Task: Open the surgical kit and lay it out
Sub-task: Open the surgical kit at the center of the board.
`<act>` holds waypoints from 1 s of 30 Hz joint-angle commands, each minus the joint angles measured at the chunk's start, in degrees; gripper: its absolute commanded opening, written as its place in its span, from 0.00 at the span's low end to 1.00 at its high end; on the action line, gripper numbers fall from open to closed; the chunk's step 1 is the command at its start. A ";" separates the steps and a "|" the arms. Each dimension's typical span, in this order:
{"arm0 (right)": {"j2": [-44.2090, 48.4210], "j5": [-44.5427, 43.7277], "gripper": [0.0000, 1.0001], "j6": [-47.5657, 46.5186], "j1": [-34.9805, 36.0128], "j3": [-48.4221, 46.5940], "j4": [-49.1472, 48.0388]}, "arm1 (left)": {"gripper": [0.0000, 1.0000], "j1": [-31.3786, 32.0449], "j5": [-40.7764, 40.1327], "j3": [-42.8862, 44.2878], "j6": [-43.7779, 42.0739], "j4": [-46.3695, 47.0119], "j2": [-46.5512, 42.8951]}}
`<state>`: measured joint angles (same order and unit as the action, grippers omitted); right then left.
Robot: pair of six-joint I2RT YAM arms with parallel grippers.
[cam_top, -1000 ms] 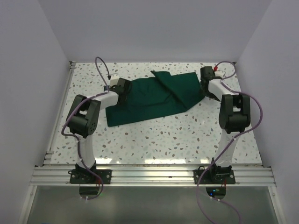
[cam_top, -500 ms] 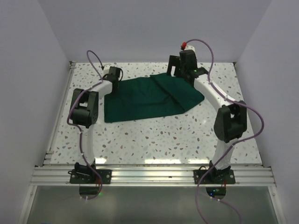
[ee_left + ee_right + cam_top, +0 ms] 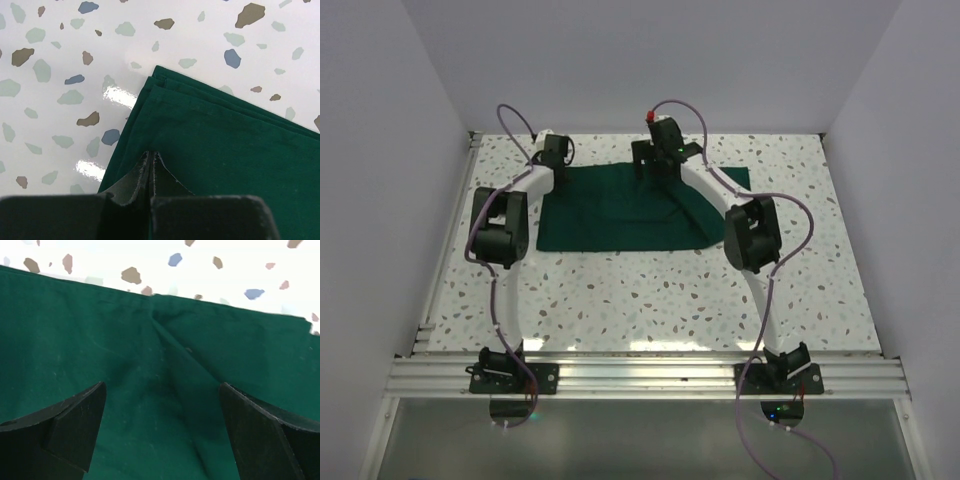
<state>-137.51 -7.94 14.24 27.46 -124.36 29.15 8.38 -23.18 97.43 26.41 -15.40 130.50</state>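
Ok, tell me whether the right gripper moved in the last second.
Yes. The right gripper swung left, from the table's far-right corner to above the green cloth's far edge.

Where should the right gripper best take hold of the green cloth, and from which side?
Probably at the raised crease near the far edge of the cloth, coming straight down from above. The cloth lies flat on the table, so only that ridge gives something to pinch, and the open right gripper straddles it. The left gripper is shut on the far left corner.
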 commanded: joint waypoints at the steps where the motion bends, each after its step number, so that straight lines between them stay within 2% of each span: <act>1: -1.70 -1.54 0.98 -2.64 0.84 -7.81 2.31 | 0.00 -1.61 3.84 -4.08 1.09 0.62 -0.41; 8: -4.78 -6.81 0.98 -5.62 0.84 -9.85 1.35 | 0.00 -1.79 4.11 -6.11 1.36 1.95 -1.47; 14: -9.61 -9.72 0.98 -7.29 0.84 -15.29 1.35 | 0.00 -1.79 4.28 -6.81 1.36 2.65 -1.82; 17: -11.55 -9.28 0.94 -7.12 0.84 -17.94 2.41 | 0.00 -1.79 4.28 -6.46 1.36 2.74 -1.48; 20: -11.02 -9.37 0.69 -6.68 0.84 -16.19 1.18 | 0.00 -1.79 4.28 -6.02 1.36 2.83 -1.21; 21: -10.67 -9.72 0.51 -6.68 0.75 -14.79 0.22 | 0.00 -1.79 4.28 -6.02 1.36 2.92 -1.21; 23: -10.06 -10.33 0.36 -6.59 0.84 -13.73 -0.05 | 0.00 -1.79 4.11 -6.11 1.45 3.00 -1.12; 24: -9.97 -10.95 0.21 -6.59 0.75 -13.63 -0.14 | 0.00 -1.79 4.11 -6.02 1.45 3.01 -1.12; 27: -9.09 -11.92 0.00 -6.16 0.84 -13.11 -0.23 | 0.00 -1.79 4.02 -5.93 1.54 3.09 -1.03; 30: -6.72 -13.58 0.00 -5.89 0.84 -10.31 -1.63 | 0.00 -1.79 4.02 -5.67 1.54 3.01 -0.86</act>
<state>-149.27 -18.59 8.19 28.45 -137.05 29.54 7.51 -20.56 92.75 27.00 -9.89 128.44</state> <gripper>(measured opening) 0.019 0.005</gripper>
